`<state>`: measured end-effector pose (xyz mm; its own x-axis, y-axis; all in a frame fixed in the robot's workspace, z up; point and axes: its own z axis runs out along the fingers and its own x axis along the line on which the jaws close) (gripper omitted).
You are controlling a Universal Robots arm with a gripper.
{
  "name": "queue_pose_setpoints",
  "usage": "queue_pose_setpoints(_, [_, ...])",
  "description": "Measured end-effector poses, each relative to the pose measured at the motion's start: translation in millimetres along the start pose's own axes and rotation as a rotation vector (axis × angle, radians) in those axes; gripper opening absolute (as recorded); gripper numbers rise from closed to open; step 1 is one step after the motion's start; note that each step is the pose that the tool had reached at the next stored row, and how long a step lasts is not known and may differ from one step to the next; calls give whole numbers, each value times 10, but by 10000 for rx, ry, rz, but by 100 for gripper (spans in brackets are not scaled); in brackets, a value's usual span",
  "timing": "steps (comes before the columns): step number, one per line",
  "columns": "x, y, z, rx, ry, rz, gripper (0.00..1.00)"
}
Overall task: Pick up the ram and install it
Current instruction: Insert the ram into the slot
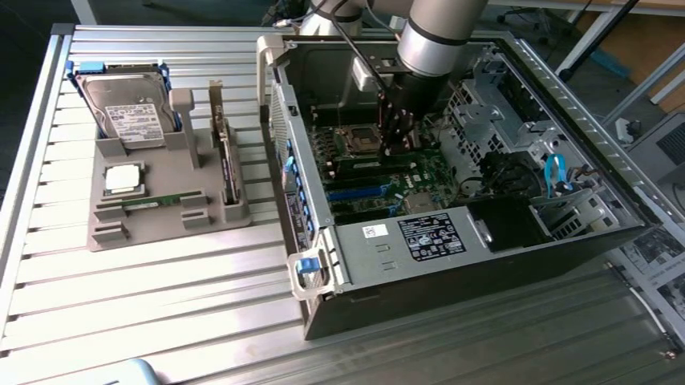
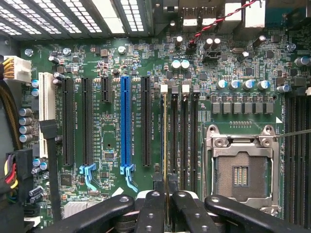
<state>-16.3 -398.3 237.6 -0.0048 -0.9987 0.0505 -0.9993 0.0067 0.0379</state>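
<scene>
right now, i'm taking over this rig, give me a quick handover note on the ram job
Hand: shut on the thin green ram stick, seen edge-on, inside the open grey computer case.
Ram: standing along the black memory slots on the green motherboard, beside the empty silver processor socket.
Done: ram picked up and brought to the slots.
Left: I cannot tell whether it is fully seated; it is not yet released.
</scene>
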Motion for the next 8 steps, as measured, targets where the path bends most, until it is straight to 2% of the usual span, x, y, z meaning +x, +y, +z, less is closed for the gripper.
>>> queue_pose_setpoints(8, [12, -1, 1, 0, -1, 0, 13])
